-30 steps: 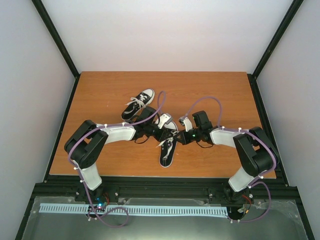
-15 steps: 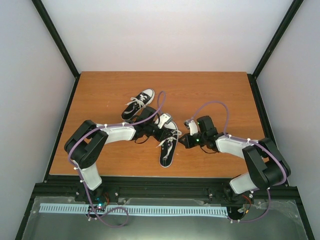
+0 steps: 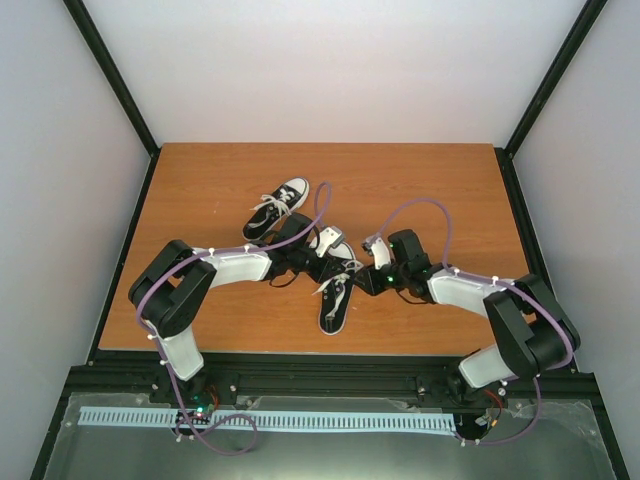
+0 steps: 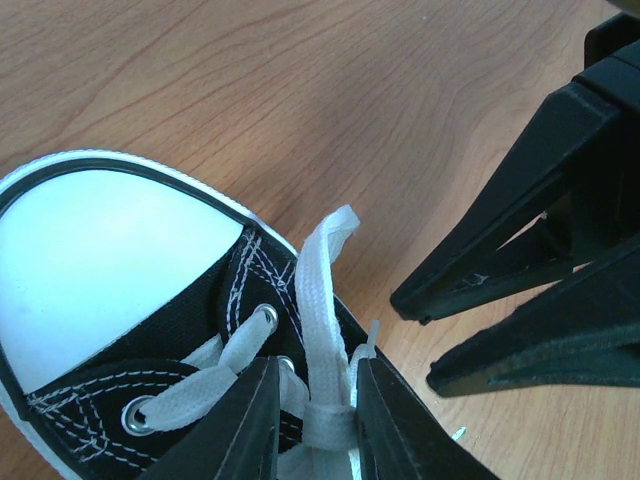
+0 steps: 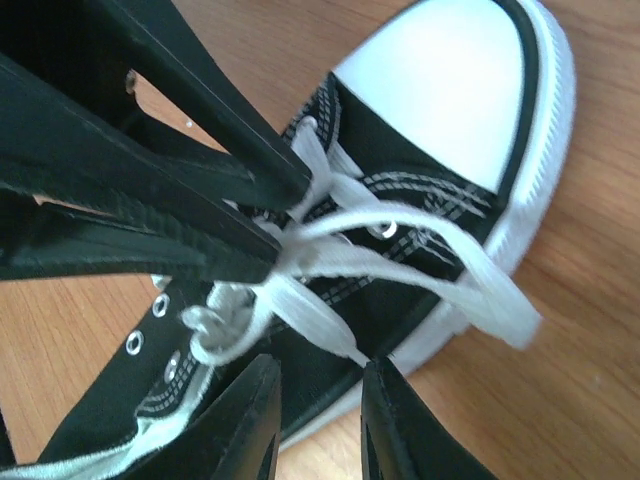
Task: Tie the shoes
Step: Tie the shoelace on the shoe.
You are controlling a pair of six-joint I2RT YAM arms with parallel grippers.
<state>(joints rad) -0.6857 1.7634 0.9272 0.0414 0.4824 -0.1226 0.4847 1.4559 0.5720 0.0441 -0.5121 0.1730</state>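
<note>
- On your wooden table, the far shoe lies behind the near shoe.
- Your left gripper pinches the near shoe's white lace.
- Your right gripper sits just beside it, fingers a little apart, holding nothing.

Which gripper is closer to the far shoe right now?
Left. The left gripper is over the near shoe, on its side facing the far shoe; the right gripper sits right beside it at the near shoe's laces, a little farther away.
</note>
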